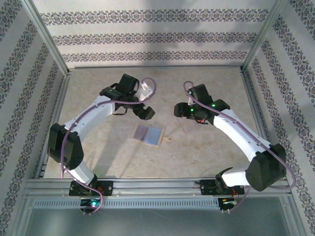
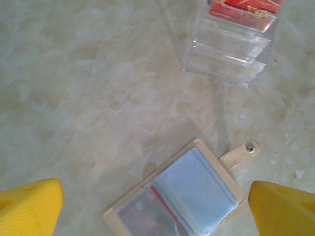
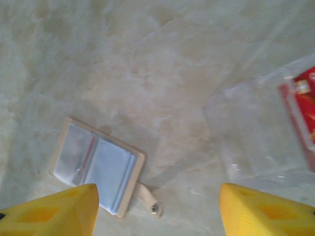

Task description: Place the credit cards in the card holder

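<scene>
Progress looks partial: one red card [image 2: 161, 209] seems tucked in the card holder [image 1: 147, 134] lying open near the table's [image 1: 98, 98] middle, more credit cards [image 2: 243, 12] sit in the clear case [image 2: 229, 54], and my left gripper [image 2: 155, 206] and right gripper [image 3: 157, 204] hang spread, empty.

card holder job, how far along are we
Done: the card holder lies open, and one red card seems tucked into a pocket. In hand: nothing; left claw and right claw are both open and empty. Left: more credit cards sit in the clear case.
</scene>
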Robot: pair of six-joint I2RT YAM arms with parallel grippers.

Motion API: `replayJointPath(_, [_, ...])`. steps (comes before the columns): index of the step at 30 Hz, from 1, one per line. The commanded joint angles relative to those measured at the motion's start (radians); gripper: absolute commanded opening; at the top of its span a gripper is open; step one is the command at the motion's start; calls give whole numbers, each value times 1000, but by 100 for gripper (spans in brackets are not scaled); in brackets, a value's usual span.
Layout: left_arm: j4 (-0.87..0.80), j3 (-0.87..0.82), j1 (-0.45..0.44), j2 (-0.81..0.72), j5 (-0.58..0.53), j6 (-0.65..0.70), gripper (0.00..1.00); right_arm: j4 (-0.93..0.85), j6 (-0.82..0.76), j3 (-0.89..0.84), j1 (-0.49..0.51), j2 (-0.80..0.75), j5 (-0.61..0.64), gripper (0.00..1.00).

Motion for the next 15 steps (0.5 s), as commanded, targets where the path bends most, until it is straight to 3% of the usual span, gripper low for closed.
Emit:
replayJointPath(1, [-73, 86, -54, 64, -7, 56, 100, -90, -69, -26, -63, -56, 29, 67])
replayJointPath(7, [-48, 222, -142, 195, -15, -14, 100, -172, -144, -18, -182, -97, 24, 68])
replayJointPath(15, [-99, 423, -235, 383, -9, -62, 100, -152, -235, -8, -288, -97, -4, 68])
